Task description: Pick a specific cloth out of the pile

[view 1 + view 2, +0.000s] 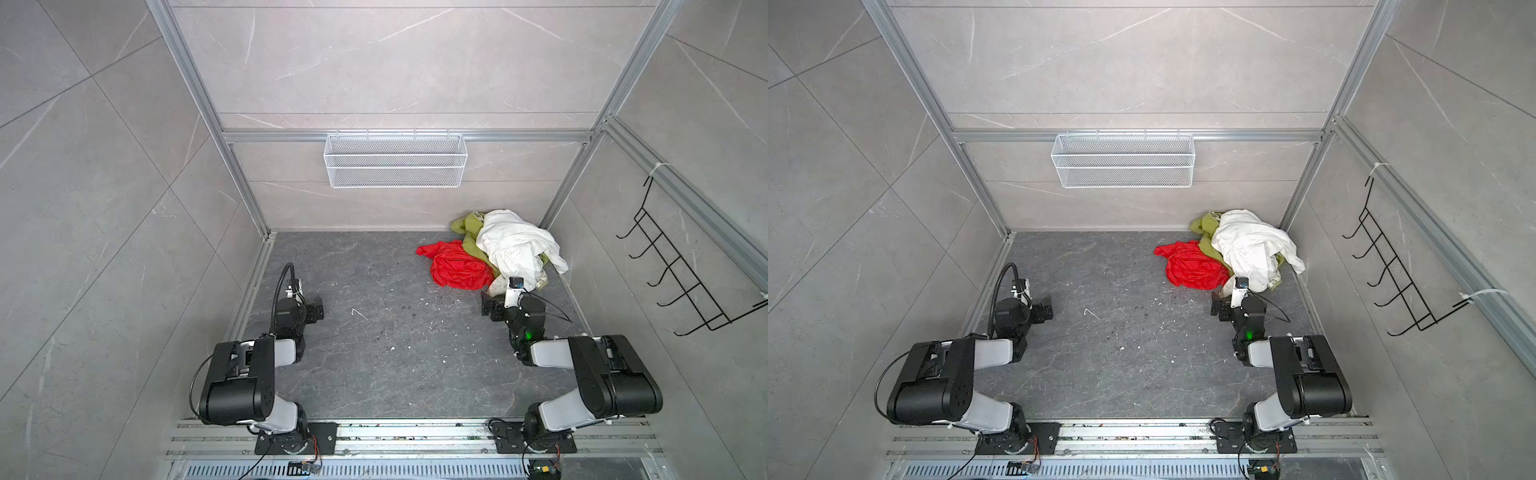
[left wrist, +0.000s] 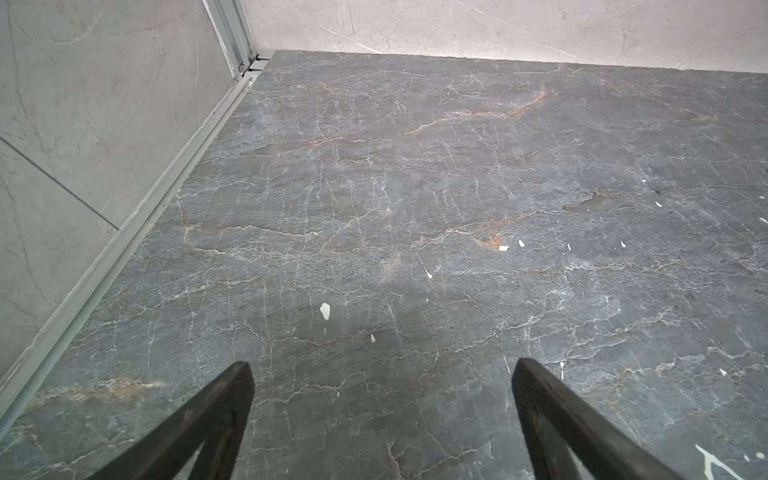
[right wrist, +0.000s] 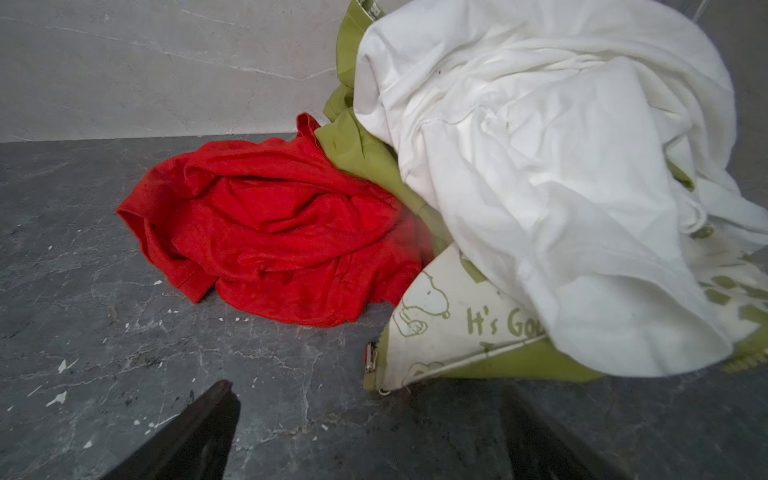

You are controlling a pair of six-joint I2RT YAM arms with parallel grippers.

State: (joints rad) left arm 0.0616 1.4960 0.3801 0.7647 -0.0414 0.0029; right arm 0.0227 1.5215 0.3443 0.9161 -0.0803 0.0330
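The cloth (image 1: 455,266) (image 1: 1192,266) (image 3: 282,237) is bright red and crumpled on the dark floor, on the side of the pile nearest the middle. It touches the olive-green garment (image 1: 467,226) (image 3: 361,149). A large white garment (image 1: 515,245) (image 3: 561,166) lies on top of the olive one, whose pale printed patch (image 3: 453,324) faces my right gripper. The right gripper (image 1: 492,305) (image 3: 369,386) is open just short of that patch, holding nothing. My left gripper (image 1: 311,309) (image 2: 382,365) is open over bare floor, far from the pile.
The pile fills the back right corner against the walls and an aluminium post (image 1: 569,174). A white wire basket (image 1: 395,160) hangs on the back wall. A black hook rack (image 1: 681,274) hangs on the right wall. White flecks dot the floor (image 1: 386,332).
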